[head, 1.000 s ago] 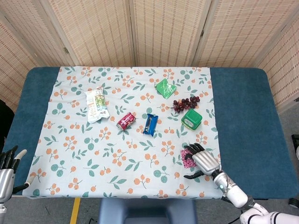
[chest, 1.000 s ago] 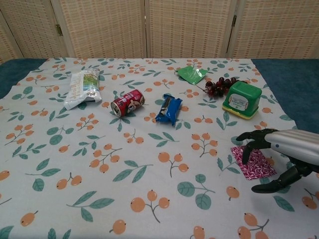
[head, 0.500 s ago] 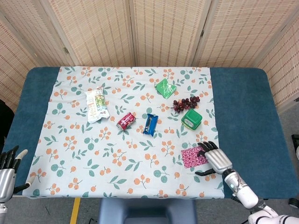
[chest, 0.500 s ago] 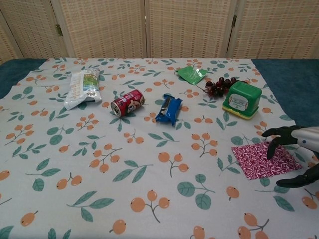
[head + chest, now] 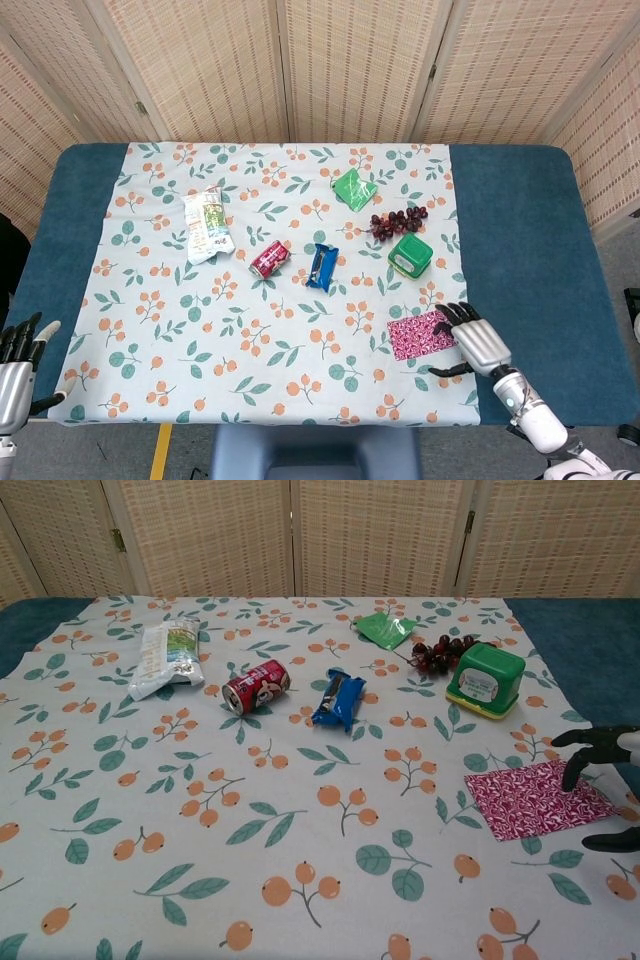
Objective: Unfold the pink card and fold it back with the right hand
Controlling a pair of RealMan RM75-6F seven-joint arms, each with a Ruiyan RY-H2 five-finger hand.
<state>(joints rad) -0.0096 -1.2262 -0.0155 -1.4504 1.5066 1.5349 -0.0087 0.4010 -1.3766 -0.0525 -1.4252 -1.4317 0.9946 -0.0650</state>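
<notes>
Paper-thin pink card (image 5: 420, 334) lies flat, probably light and slidey. Right hand (image 5: 478, 343) sits spread and empty at its 3 o'clock edge; I'd lift there.

The right hand (image 5: 478, 343) sits low at the near right, palm down, its dark fingers (image 5: 578, 737) spread and reaching leftward, the thumb (image 5: 612, 841) held apart nearer the robot. It grips nothing; whether the fingertips touch anything beneath them is hard to tell. Its silver forearm (image 5: 530, 412) runs back toward the lower right corner of the head view. The left hand (image 5: 16, 362) shows at the lower left edge of the head view, fingers pointing up and apart, holding nothing.
</notes>
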